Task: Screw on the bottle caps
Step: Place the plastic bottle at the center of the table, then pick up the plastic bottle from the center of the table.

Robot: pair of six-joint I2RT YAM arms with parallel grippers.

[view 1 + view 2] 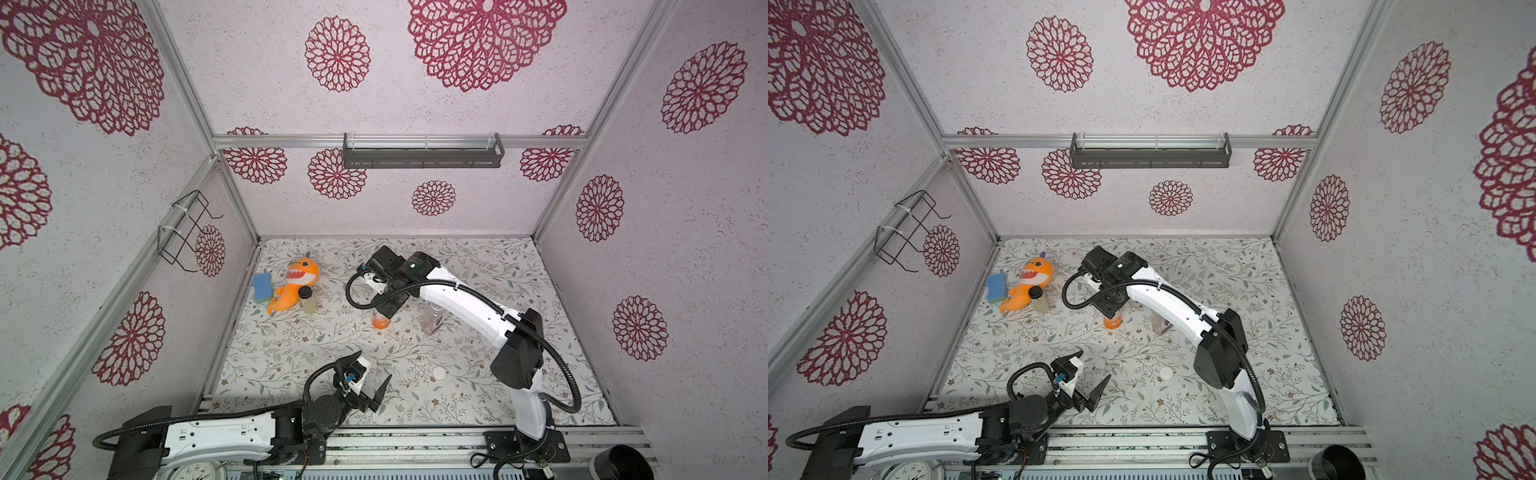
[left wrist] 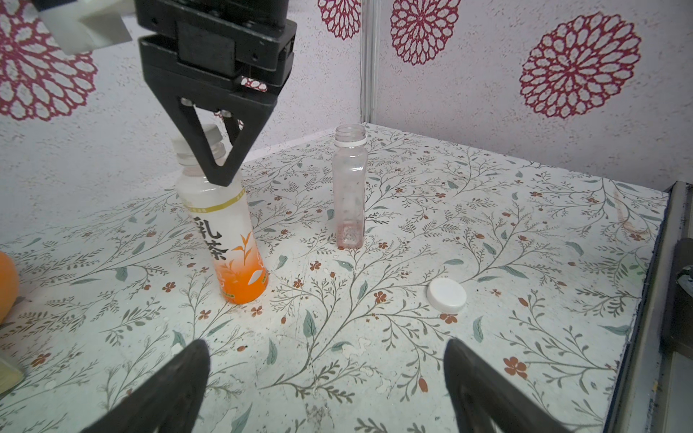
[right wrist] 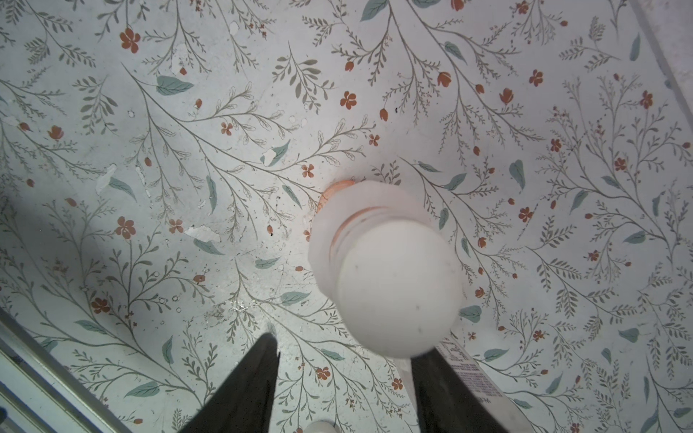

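The orange bottle [image 2: 225, 232] stands on its orange base near the middle of the table [image 1: 519, 291], long axis vertical, neck up. A white cap [image 3: 397, 288] sits on its neck. The right claw [image 2: 221, 176] hangs tilted beside it, jaws parted but not around the neck. In the right wrist view one of its fingers [image 3: 446, 393] is at the cap's edge and the other stands clear of it, so nothing is gripped.

The label fades from white to orange. Large dark characters, 乳茶, run down it beside an orange leaf sprig. The small print round the side is too fine to read.

Just beside the orange bottle, on the right arm's side, the clear bottle [image 2: 350, 187] also stands upright. It is squarer, its neck is open, and a white ring sits under the thread. I can make out no writing on it. Nearer the front rail than the orange bottle, the loose cap [image 1: 439, 374] lies flat, closed face up. The left claw [image 1: 374, 364] hovers low, well in front of the orange bottle, spread wide and empty.

Well away from the orange bottle, toward the left wall, lie a plush shark [image 1: 297, 282], a blue sponge [image 1: 262, 286] and a black-lidded jar [image 1: 307, 299].

The table has a pale covering printed with grey-green sprigs and small rust flowers, scuffed in spots. The walls [image 1: 257, 75] are pale and textured with crimson medallions, framed in aluminium. A grey shelf [image 1: 422, 156] hangs on the back wall and a wire rack [image 1: 183, 232] on the left one.
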